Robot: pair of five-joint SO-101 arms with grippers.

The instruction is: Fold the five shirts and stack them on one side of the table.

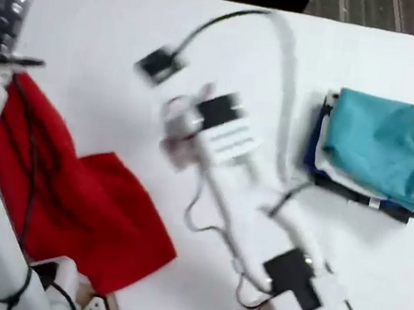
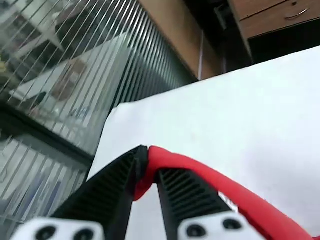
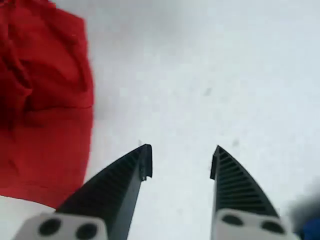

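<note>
My left pincer grips what looks like a hem of the red shirt, lying well apart from the folded stack, and my right pincer hangs spread wide between them, so I'd take the opposite hem and fold squarely.

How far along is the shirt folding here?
Done: a folded stack, teal on top, white, blue and black edges beneath. In hand: the left gripper is shut on the red shirt, lying unfolded; the right gripper is open over the table beside it. Left: folding the red one and stacking it.
</note>
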